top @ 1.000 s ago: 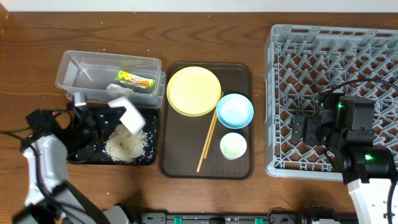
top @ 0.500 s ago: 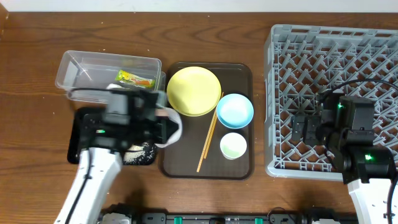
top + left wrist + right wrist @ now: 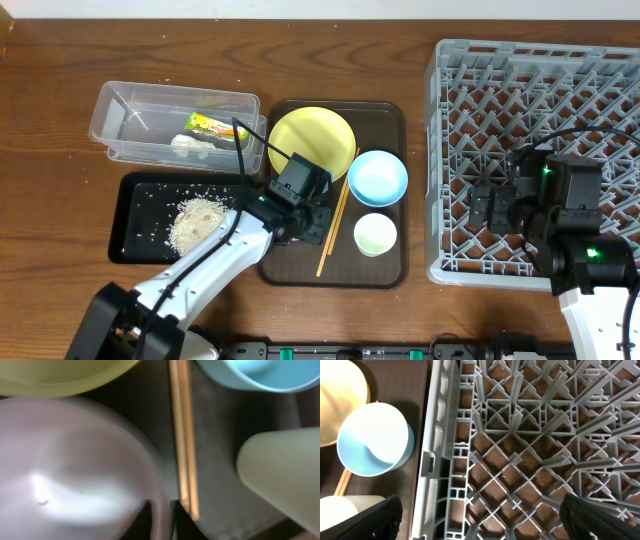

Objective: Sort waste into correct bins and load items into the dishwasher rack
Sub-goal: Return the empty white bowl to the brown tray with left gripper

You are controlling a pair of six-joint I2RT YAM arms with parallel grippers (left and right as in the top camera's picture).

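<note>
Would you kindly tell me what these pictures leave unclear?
- white bowl: overhead, hidden under the left arm; blurred in the left wrist view.
- left hand: left wrist view, fingers cut by the bottom edge; grip unclear.
- green cup: right wrist view, cut by the corner.

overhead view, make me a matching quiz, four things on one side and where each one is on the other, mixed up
1 snack wrapper
2 rice grains
3 chopsticks
4 right gripper

A on the brown serving tray
B above the grey rack
C in the clear tub
D on the black tray

Pairs: 1-C, 2-D, 3-A, 4-B
</note>
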